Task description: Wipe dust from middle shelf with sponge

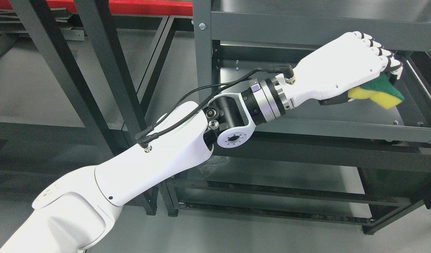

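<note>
My left arm reaches from the lower left across to the dark grey metal rack. Its white hand (373, 75) is shut on a yellow sponge with a green scouring face (378, 94), fingers curled over the top. The hand holds the sponge over the right part of the middle shelf (306, 112), just inside the rack under the upper shelf's front rail (306, 30). Whether the sponge touches the shelf surface cannot be seen. My right arm does not show.
The rack's left upright post (202, 52) stands beside my wrist. A lower shelf (289, 175) lies beneath, with a crumpled clear wrapper (213, 165) on it. Another dark frame (106, 70) stands at the left, with a red bar (131, 6) behind.
</note>
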`<state>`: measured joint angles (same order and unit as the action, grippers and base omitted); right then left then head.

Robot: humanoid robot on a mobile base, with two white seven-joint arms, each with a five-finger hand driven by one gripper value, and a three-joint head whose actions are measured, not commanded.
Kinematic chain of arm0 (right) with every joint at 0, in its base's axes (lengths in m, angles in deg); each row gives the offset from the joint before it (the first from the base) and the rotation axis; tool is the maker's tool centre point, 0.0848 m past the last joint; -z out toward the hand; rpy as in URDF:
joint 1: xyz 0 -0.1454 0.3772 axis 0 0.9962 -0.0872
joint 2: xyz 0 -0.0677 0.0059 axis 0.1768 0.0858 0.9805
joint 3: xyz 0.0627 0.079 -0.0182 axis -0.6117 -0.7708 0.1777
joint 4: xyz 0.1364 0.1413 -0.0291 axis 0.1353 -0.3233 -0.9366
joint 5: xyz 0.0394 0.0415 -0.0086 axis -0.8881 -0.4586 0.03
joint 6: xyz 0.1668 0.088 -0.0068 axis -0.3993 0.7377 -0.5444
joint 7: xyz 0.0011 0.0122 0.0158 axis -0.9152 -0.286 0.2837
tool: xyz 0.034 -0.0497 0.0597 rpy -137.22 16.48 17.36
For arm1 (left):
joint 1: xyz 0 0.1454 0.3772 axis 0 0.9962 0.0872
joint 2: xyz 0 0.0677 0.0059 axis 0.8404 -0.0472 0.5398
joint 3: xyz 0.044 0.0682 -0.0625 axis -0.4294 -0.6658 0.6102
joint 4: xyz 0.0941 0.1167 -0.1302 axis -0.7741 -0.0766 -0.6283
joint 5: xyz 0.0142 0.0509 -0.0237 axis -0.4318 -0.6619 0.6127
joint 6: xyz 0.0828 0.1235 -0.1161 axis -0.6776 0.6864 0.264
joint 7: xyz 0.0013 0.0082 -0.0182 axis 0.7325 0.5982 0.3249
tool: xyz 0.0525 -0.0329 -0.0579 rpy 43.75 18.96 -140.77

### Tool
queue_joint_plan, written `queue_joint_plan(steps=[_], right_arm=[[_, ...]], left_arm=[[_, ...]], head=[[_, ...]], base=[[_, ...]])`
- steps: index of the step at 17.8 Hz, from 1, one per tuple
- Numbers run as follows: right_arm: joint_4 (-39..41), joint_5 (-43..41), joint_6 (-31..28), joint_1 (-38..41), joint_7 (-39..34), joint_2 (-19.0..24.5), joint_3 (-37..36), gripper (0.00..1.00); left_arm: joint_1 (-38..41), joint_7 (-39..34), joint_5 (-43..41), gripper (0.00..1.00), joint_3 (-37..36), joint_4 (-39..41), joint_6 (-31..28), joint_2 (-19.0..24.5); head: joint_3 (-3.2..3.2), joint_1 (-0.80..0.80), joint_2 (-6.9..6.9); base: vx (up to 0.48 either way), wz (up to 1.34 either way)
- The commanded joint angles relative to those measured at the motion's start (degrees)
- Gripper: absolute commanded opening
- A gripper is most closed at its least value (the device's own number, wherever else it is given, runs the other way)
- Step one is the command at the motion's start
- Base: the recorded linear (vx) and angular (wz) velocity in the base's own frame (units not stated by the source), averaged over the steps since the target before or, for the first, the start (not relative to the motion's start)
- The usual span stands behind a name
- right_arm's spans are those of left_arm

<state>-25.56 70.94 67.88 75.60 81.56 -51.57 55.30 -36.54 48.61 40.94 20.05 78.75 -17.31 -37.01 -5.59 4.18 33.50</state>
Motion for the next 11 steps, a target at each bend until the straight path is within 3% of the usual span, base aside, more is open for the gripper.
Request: queue_joint_plan(steps=[1, 4, 7, 11], right_arm=[[1.00, 0.00, 0.01, 0.00, 0.03, -1.00, -0.01, 1.00], [1.00, 0.00, 0.01, 0.00, 0.03, -1.00, -0.01, 1.00], [1.00, 0.00, 0.01, 0.00, 0.03, -1.00, 0.08, 1.00], [1.00, 0.00, 0.01, 0.00, 0.03, -1.00, -0.01, 1.00]], left_arm=[[7.00, -0.87, 8.46, 0.00, -9.43, 1.81, -0.02, 0.41], [18.51, -0.87, 10.57, 0.01, -8.76, 1.90, -0.02, 0.41], [35.19, -0.26, 11.37, 0.01, 8.07, 1.99, 0.59, 0.41], [50.25, 5.01, 19.00, 0.01, 28.48, 4.17, 5.07, 0.41]], head=[[0.00, 0.00, 0.00], [0.00, 0.00, 0.00], [0.00, 0.00, 0.00], [0.00, 0.00, 0.00]], base=[[0.000, 0.00], [0.000, 0.00], [0.000, 0.00], [0.000, 0.00]])
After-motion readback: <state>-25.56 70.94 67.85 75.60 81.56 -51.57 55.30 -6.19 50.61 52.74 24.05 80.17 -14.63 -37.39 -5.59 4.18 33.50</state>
